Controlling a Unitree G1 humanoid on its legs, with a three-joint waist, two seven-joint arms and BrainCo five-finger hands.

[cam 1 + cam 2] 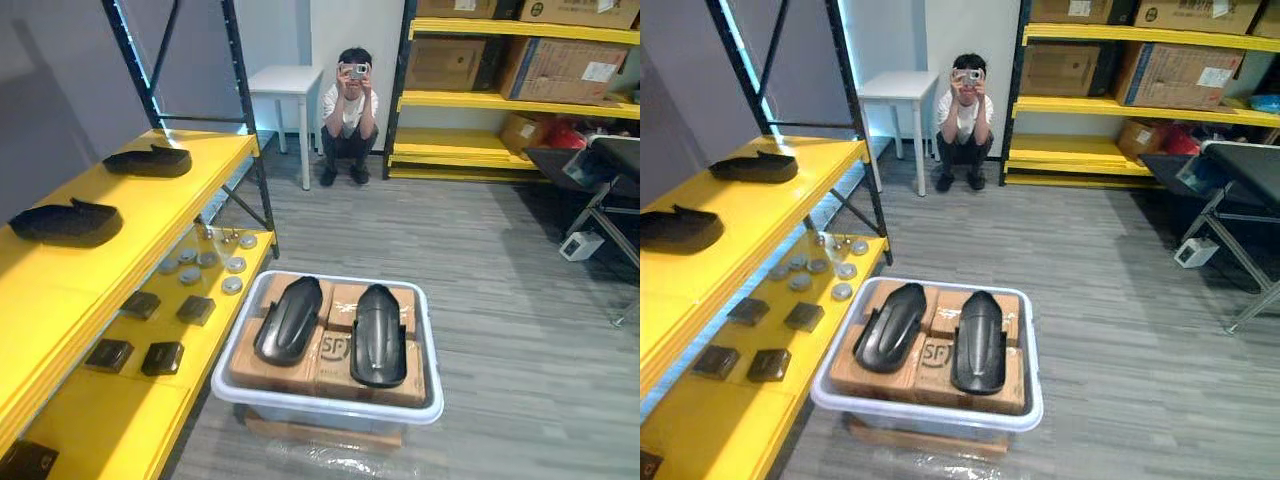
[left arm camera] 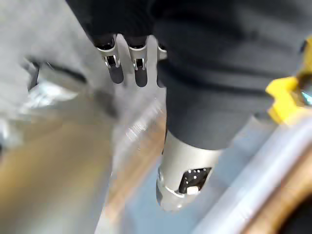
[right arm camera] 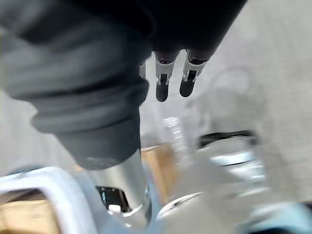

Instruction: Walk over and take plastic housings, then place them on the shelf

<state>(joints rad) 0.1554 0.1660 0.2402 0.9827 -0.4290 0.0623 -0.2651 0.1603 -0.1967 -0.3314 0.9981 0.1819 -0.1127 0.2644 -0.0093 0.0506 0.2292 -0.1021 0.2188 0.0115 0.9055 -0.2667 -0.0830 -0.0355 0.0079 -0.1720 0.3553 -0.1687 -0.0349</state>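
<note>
Grey plank floor. White wall at the far end, small white table against it. Person crouches beside the table, camera raised. Yellow rack far right, cardboard boxes on its levels.

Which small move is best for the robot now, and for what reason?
Probably lower the right hand toward the right housing in the white bin. It and the left housing lie untouched on cardboard boxes, and both hands, the left hand too, are open and hold nothing.
</note>
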